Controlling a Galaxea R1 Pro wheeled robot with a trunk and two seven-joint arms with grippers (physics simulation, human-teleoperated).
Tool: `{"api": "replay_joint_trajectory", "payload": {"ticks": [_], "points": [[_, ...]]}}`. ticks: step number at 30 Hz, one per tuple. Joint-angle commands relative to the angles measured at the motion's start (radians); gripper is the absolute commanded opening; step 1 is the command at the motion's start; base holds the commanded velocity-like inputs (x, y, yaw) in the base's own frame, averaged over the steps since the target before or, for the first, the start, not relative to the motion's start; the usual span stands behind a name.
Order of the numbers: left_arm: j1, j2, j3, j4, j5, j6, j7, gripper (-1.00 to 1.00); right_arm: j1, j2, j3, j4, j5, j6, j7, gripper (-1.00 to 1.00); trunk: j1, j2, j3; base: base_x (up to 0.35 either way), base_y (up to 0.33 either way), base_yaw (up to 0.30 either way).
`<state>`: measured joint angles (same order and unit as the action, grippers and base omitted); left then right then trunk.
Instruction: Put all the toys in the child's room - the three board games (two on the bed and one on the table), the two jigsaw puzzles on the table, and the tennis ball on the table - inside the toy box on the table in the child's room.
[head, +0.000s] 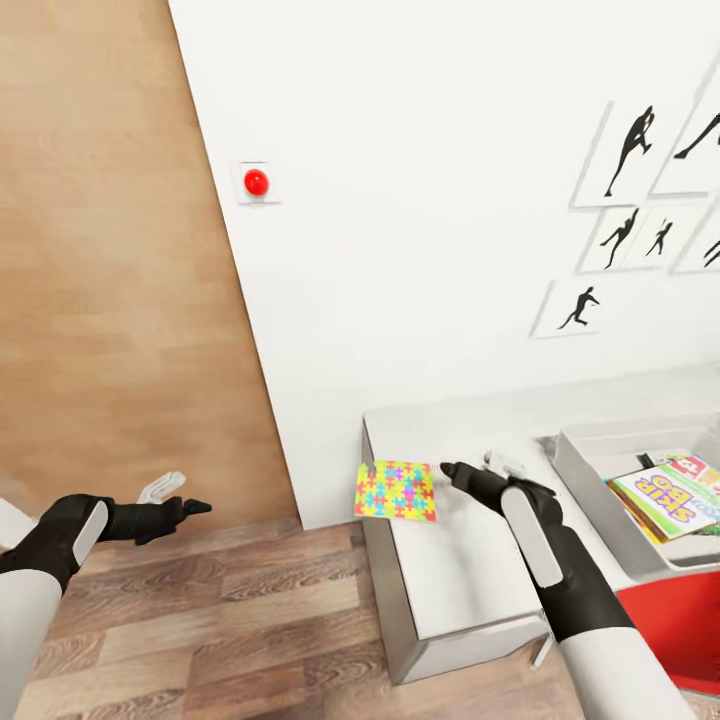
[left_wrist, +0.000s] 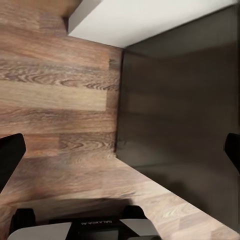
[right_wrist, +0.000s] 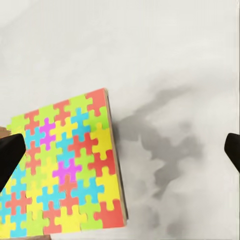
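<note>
Multicoloured jigsaw puzzle (head: 396, 490) overhanging table (head: 450, 580) end. Right gripper (head: 447, 468) beside puzzle, spread wide, holding nothing. Left gripper (head: 190, 500) likewise, off table, above floor (head: 200, 620). "SKIP-BO" board game (head: 668, 497) inside toy box (head: 600, 500).

Both arms share one build: white rounded forearm shells running into matte black wrist sections, each with a white oblong panel set into the black. The left gripper (head: 185, 503) has black tapered fingers and a white piece beside them; the right gripper (head: 462, 470) is black too, with a pale grey piece at its far side. In the left wrist view a grey-white housing carries small pale lettering on its black middle, too blurred to read
</note>
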<state>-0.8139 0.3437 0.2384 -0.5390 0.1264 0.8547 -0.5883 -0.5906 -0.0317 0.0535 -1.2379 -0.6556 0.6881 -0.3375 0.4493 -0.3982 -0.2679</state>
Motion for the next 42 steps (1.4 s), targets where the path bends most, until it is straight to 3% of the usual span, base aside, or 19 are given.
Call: {"api": "replay_joint_trajectory", "payload": {"ticks": [1,5,13,19,22,24,25,26,28,29,31,32,35,42], "points": [[-0.001,0.0,0.002,0.0,0.006,0.007,0.001,1.0,0.007,-0.006,0.002,-0.026,-0.012,0.004,-0.01,1.0,0.001,-0.002,0.0,0.0,0.0,-0.153],[-0.001,0.0,0.002,0.0,0.006,0.007,0.0,1.0,0.048,-0.026,0.003,-0.143,-0.019,0.028,-0.009,1.0,0.001,-0.002,0.006,0.0,0.0,-0.153],[-0.001,0.0,0.002,0.0,0.007,0.007,-0.007,1.0,0.146,-0.035,0.002,-0.313,-0.028,0.071,0.002,1.0,0.001,-0.002,0.017,0.0,0.0,-0.152],[-0.001,0.0,0.002,0.0,0.007,0.007,-0.013,1.0,0.213,-0.035,-0.001,-0.347,-0.044,0.074,0.072,1.0,0.001,-0.002,0.026,0.0,0.0,-0.147],[-0.001,0.0,0.003,0.0,0.007,0.008,-0.016,1.0,0.24,-0.036,-0.006,-0.354,-0.053,0.072,0.187,1.0,0.001,-0.002,0.031,0.0,0.0,-0.143],[-0.001,0.001,0.004,-0.001,0.008,0.009,-0.018,1.0,0.265,-0.034,-0.029,-0.357,-0.057,0.071,0.372,1.0,0.001,-0.002,0.034,0.0,0.0,-0.14],[-0.001,0.001,0.005,-0.001,0.008,0.009,-0.018,1.0,0.272,-0.033,-0.036,-0.357,-0.058,0.07,0.421,1.0,0.001,-0.002,0.035,0.0,0.0,-0.136],[-0.001,0.001,0.006,-0.001,0.008,0.009,-0.019,1.0,0.29,-0.031,-0.05,-0.358,-0.059,0.069,0.526,1.0,0.001,-0.002,0.037,0.0,0.0,-0.128],[-0.001,0.002,0.006,-0.001,0.008,0.009,-0.02,1.0,0.315,-0.03,-0.064,-0.358,-0.06,0.069,0.638,1.0,0.001,-0.002,0.04,0.0,0.0,-0.119],[-0.001,0.003,0.007,0.0,0.008,0.01,-0.024,1.0,0.343,-0.028,-0.08,-0.359,-0.06,0.068,0.752,1.0,0.001,-0.002,0.041,0.0,0.0,-0.098],[-0.001,0.005,0.008,0.0,0.009,0.01,-0.035,1.0,0.373,-0.026,-0.096,-0.359,-0.06,0.066,0.865,1.0,0.001,-0.002,0.044,0.0,0.0,-0.089],[-0.001,0.006,0.008,0.0,0.009,0.01,-0.054,1.0,0.399,-0.024,-0.112,-0.359,-0.06,0.062,0.97,1.0,0.001,-0.002,0.046,0.0,0.0,-0.074],[-0.001,0.007,0.008,0.0,0.008,0.011,-0.111,1.0,0.431,-0.02,-0.131,-0.359,-0.059,0.058,1.122,1.0,0.001,-0.002,0.05,0.0,0.0,-0.049],[-0.001,0.009,0.007,0.0,0.007,0.012,-0.191,1.0,0.45,-0.018,-0.138,-0.36,-0.059,0.056,1.217,1.0,0.001,-0.002,0.062,0.0,0.0,-0.014]]}}
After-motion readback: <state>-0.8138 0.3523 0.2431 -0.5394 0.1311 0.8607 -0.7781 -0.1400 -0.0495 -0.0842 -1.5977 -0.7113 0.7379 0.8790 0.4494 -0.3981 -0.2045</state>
